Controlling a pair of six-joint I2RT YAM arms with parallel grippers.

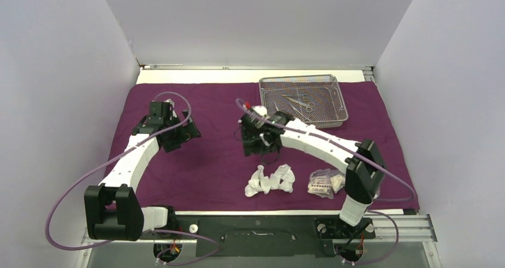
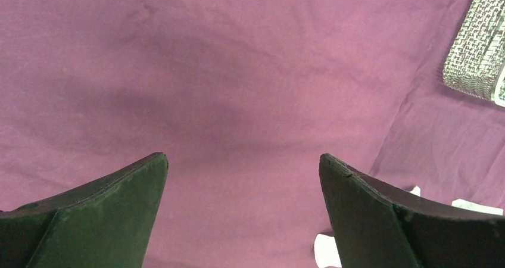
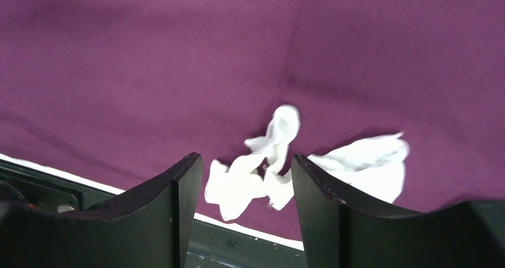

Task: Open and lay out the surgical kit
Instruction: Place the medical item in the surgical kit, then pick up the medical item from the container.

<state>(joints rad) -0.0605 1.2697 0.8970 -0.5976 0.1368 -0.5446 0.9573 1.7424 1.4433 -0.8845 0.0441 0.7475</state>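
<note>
The surgical kit lies opened out. Its dark purple cloth [image 1: 202,173] covers the table. The silver wire-mesh tray [image 1: 342,110] stands at the back right with steel forceps [image 1: 301,103] inside. White gauze wads [image 1: 271,180] and clear packets [image 1: 326,181] rest near the front edge. My right gripper [image 1: 262,149] hovers just behind the gauze. In the right wrist view that gripper [image 3: 245,158] is open, the gauze [image 3: 262,167] lying on the cloth beyond its fingers. My left gripper [image 1: 183,137] is over bare cloth at the left. In the left wrist view it [image 2: 243,156] stands wide open and holds nothing.
Grey walls close in the left, back and right sides. A white table strip [image 1: 250,76] shows behind the cloth. The black base rail [image 1: 256,226] runs along the near edge. A tray corner [image 2: 476,47] and a bit of gauze [image 2: 326,250] show in the left wrist view.
</note>
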